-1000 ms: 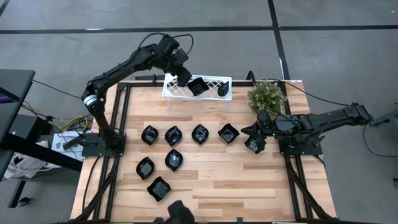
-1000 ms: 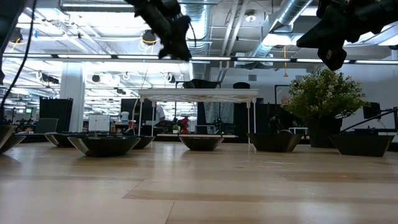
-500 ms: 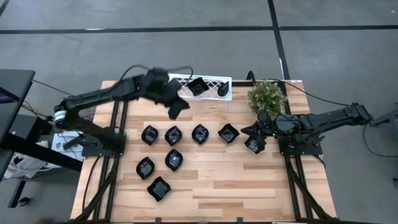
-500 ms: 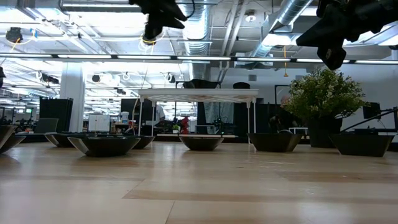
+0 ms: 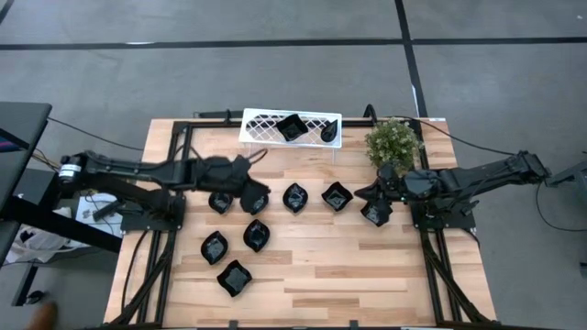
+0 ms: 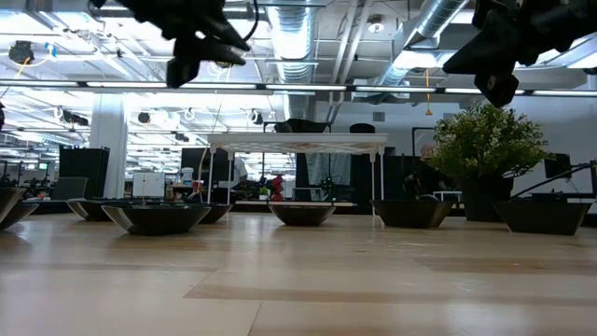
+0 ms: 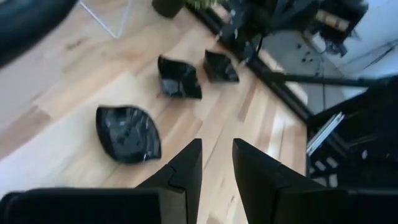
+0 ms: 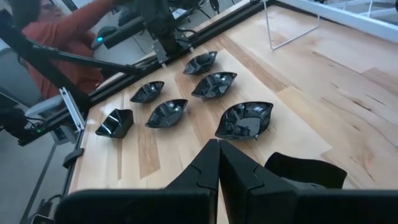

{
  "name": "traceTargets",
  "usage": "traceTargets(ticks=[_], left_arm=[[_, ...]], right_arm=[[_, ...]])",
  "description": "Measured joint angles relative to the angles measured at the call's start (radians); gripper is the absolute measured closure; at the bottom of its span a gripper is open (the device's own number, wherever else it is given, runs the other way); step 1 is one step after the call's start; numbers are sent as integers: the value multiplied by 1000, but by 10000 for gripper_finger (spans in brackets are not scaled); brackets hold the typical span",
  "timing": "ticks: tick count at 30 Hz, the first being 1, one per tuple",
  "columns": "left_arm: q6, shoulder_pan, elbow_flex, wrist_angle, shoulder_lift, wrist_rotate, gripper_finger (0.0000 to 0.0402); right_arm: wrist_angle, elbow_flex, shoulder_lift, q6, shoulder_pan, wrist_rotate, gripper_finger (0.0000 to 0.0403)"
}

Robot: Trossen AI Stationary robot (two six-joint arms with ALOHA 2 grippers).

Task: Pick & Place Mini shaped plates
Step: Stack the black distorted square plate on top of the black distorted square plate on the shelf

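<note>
Several glossy black mini plates lie flat on the wooden table point(image 5: 312, 266), in a far row point(image 5: 294, 197) and a near cluster point(image 5: 234, 278). Two more sit on the white lattice rack point(image 5: 266, 128) at the far edge, one of them square point(image 5: 292, 126). My left gripper point(image 5: 258, 192) point(image 7: 216, 146) hovers over the left end of the far row, slightly open and empty. My right gripper point(image 5: 373, 205) point(image 8: 218, 144) hangs shut and empty above the rightmost plate point(image 5: 374, 215), high off the table in the low view point(image 6: 499, 89).
A small green bushy plant point(image 5: 393, 140) stands at the far right corner, close behind my right gripper. Black frame rails point(image 5: 174, 183) run along both sides of the table. Bare wood lies near the front edge. A person's orange sleeve point(image 8: 81, 28) shows beyond the left side.
My left gripper has swung away from the rack at the far edge, toward the near and left side, and has come down over the left end of the far plate row. The square plate has stayed on the rack.
</note>
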Motion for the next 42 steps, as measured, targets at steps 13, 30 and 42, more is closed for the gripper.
traceTargets(ticks=[13,30,42], left_arm=[[-466,-237,-184,8,-41,63,311],[-1172,-658,-187,10,-36,35,311],[-1208,-653,-186,3,-37,-42,311]], right_arm=[[19,0,124,0,0,-53,401],[22,0,129,-11,0,-49,401],[21,0,129,-55,0,-49,401]])
